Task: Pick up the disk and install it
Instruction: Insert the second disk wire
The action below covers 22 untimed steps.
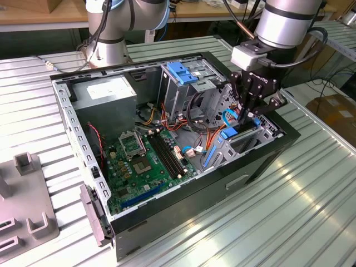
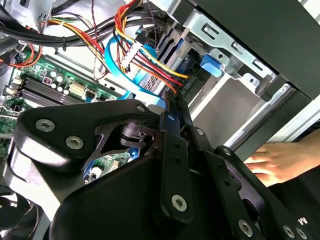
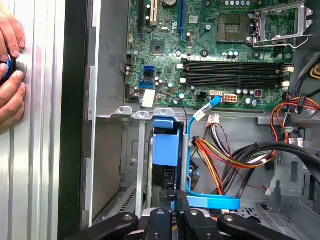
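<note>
Disk (image 3: pixel 167 150) upright, edgewise in bay

One computer case (image 1: pixel 261 161); one motherboard (image 1: pixel 147 161); one disk (image 3: pixel 167 150); one hand (image 2: pixel 280 160)

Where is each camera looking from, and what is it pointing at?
Exterior view: off the arm, above and to one side, looking down at the open computer case, the arm and its gripper.
First wrist view: on the arm, looking past the gripper at the disk, the motherboard and a person's hand.
Second wrist view: on the arm, close behind the gripper, facing the cables.
Both wrist views share the gripper and a hand.
</note>
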Each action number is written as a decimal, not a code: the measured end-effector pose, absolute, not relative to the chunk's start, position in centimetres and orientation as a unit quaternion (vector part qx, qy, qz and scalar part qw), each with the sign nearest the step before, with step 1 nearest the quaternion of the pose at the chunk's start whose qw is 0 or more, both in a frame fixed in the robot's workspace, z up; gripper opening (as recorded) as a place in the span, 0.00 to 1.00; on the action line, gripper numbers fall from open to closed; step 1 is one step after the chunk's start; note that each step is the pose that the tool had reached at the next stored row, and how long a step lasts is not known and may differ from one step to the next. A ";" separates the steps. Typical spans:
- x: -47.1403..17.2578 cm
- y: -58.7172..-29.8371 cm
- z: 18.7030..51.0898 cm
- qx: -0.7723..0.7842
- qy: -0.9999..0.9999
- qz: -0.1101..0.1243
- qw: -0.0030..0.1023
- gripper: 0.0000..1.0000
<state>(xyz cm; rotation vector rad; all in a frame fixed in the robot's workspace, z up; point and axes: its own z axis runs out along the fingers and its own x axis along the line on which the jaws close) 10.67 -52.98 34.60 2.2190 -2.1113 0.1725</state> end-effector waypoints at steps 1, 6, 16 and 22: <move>10.7 -53.0 34.6 0.723 -0.688 0.056 0.037 0.16; 10.7 -53.1 34.4 0.723 -0.688 0.055 0.036 0.16; 10.7 -53.3 33.8 0.723 -0.688 0.054 0.035 0.16; 10.7 -53.4 34.8 0.723 -0.688 0.052 0.033 0.24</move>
